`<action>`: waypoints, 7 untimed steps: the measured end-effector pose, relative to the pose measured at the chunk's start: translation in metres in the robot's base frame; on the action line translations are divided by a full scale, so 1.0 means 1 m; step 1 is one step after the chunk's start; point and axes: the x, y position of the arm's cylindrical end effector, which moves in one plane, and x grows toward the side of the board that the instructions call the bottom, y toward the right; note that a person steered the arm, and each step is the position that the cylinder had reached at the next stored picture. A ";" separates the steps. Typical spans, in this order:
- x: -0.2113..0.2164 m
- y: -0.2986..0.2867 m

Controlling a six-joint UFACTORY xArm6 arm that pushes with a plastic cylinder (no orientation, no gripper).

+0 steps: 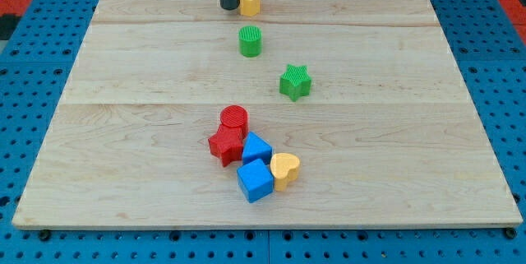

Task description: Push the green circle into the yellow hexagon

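Note:
The green circle [251, 41] stands in the upper middle of the wooden board [123, 132]. The yellow hexagon [250, 2] sits near the board's top edge, straight above the green circle with a small gap between them. My tip [228, 6] is at the top of the view, right beside the yellow hexagon's left side, touching or nearly touching it. The tip is above and a little left of the green circle.
A green star [295, 82] lies lower right of the green circle. A cluster sits lower in the middle: a red circle [234, 119], a red star [223, 145], two blue blocks [256, 147] [255, 180] and a yellow heart [285, 169].

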 end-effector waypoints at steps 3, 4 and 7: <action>0.076 0.003; 0.117 0.002; 0.126 0.024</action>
